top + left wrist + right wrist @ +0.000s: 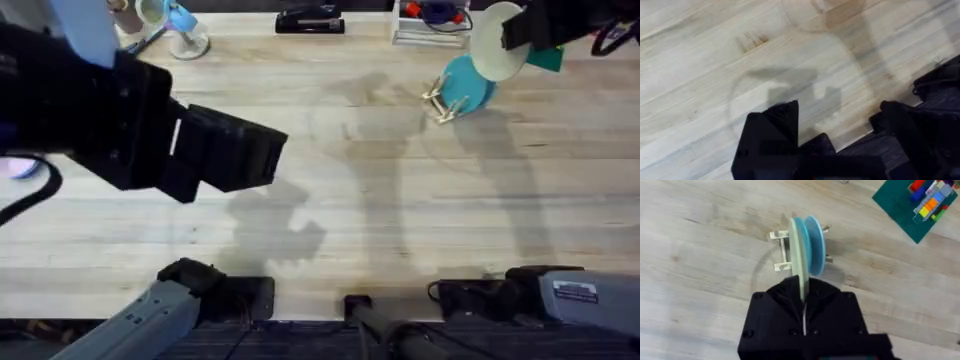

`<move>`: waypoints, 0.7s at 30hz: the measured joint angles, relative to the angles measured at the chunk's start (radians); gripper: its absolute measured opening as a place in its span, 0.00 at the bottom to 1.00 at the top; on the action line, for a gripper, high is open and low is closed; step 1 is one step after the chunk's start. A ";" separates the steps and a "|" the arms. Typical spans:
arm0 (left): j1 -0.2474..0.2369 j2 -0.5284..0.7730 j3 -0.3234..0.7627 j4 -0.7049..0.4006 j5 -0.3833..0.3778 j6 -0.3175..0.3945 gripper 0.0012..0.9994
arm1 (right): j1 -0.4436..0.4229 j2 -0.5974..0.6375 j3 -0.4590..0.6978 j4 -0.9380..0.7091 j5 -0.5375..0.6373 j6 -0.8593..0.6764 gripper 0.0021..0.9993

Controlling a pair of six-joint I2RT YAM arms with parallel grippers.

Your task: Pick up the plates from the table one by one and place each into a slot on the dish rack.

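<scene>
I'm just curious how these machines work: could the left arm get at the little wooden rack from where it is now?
Probably not easily. The left hand hangs over the table's left half, far from the small wooden dowel rack, and the right hand, holding the pale cream round plate edge-on, is right above it.

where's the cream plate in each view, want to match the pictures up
Overhead: the pale cream-yellow round plate is at the upper right, held on edge by the right tool, just above the small wooden dowel rack.
Right wrist: seen edge-on at centre, clamped in the tool, beside the teal-blue round plate.
Left wrist: not in it.
Shared landmark: the teal-blue plate standing in the rack.
</scene>
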State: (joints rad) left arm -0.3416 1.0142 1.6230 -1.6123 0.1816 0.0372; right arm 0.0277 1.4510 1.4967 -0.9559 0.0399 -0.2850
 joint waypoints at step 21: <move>0.000 0.000 0.000 0.000 -0.019 0.000 1.00 | 0.000 0.077 0.000 0.000 -0.003 -0.008 0.03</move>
State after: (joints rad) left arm -0.3416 1.0142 1.6230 -1.6119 0.1627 0.0372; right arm 0.0277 1.5276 1.4967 -0.9562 0.0364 -0.2928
